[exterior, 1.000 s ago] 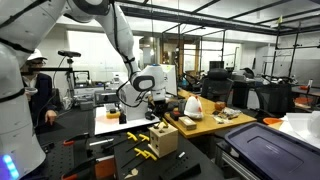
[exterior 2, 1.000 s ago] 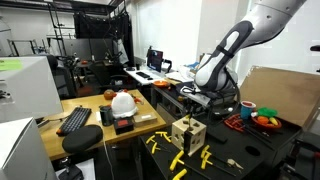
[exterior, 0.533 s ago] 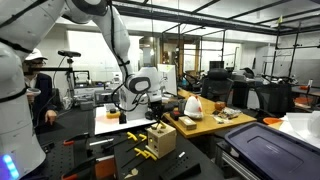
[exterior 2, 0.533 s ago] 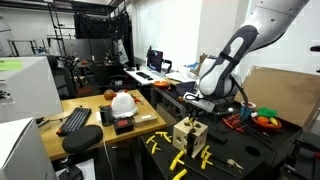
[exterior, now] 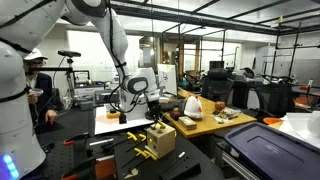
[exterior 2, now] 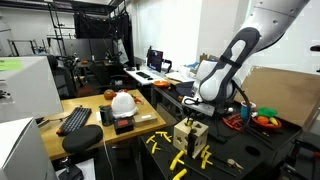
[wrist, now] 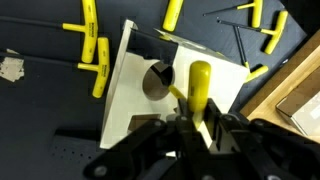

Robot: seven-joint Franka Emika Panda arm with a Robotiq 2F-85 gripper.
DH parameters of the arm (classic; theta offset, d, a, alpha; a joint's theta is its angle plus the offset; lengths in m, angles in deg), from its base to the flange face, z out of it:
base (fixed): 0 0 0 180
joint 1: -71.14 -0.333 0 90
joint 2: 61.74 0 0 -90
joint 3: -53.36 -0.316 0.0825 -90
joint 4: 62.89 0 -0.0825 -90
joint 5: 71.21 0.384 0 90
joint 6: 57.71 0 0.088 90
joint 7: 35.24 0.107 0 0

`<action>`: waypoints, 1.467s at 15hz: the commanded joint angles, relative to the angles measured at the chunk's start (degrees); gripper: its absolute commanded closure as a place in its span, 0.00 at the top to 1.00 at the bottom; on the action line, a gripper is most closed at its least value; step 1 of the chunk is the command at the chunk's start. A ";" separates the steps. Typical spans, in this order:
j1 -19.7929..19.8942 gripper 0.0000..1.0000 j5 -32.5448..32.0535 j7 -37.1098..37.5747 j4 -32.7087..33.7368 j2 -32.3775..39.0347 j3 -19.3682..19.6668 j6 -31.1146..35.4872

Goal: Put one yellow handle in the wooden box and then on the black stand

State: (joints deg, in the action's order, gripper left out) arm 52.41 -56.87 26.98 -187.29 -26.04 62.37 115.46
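Observation:
The wooden box (wrist: pixel 150 85) is a pale cube with a dark round hole in its top face; it also shows in both exterior views (exterior: pixel 162 138) (exterior 2: pixel 189 133) on the black table. My gripper (wrist: pixel 196 128) is shut on a yellow handle (wrist: pixel 198 85) and holds it just above the box, next to the hole. In both exterior views the gripper (exterior: pixel 155 112) (exterior 2: pixel 197 113) hangs right over the box. Several other yellow handles (wrist: pixel 92 45) lie on the black table around the box. I can pick out a black stand.
More yellow handles (exterior 2: pixel 180 158) lie at the front of the table. A white sheet (exterior: pixel 115 120) lies behind the box. A bowl with colourful items (exterior 2: pixel 262 118) stands to one side. A person (exterior: pixel 40 95) sits at a desk nearby.
The gripper with the yellow handle has come down a little closer to the top of the wooden box.

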 commanded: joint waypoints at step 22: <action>10.10 1.00 -5.89 -28.50 6.25 -3.81 -5.65 -26.39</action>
State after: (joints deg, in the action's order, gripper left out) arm 61.22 -61.62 2.56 -183.37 -29.63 57.83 93.18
